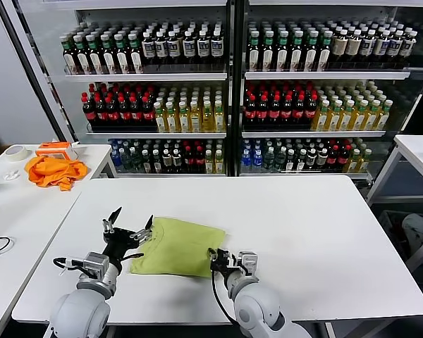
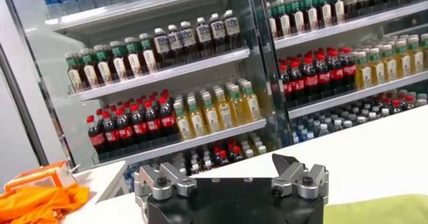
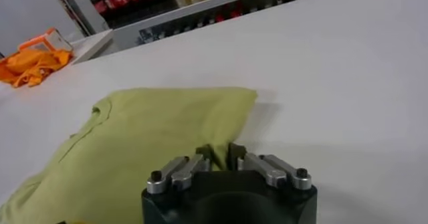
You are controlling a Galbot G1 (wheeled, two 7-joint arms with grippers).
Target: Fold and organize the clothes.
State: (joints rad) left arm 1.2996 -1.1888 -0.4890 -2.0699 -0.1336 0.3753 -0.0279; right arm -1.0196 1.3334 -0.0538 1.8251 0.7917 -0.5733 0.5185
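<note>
The lime yellow-green T-shirt (image 1: 180,243) lies folded on the white table (image 1: 303,225), near its front edge. Its printed graphic is hidden. My right gripper (image 1: 217,259) is at the shirt's front right corner. In the right wrist view the gripper (image 3: 219,153) is closing on a fold of the shirt (image 3: 154,138). My left gripper (image 1: 130,229) is wide open and empty at the shirt's left edge, raised well above the table. In the left wrist view the gripper (image 2: 231,168) holds nothing, and a corner of the shirt (image 2: 381,210) shows beside it.
A bright orange cloth (image 1: 54,171) and a tape roll (image 1: 15,152) lie on a second table at the back left. Shelves of bottles (image 1: 225,91) stand behind the table. Another table edge (image 1: 416,151) is at the far right.
</note>
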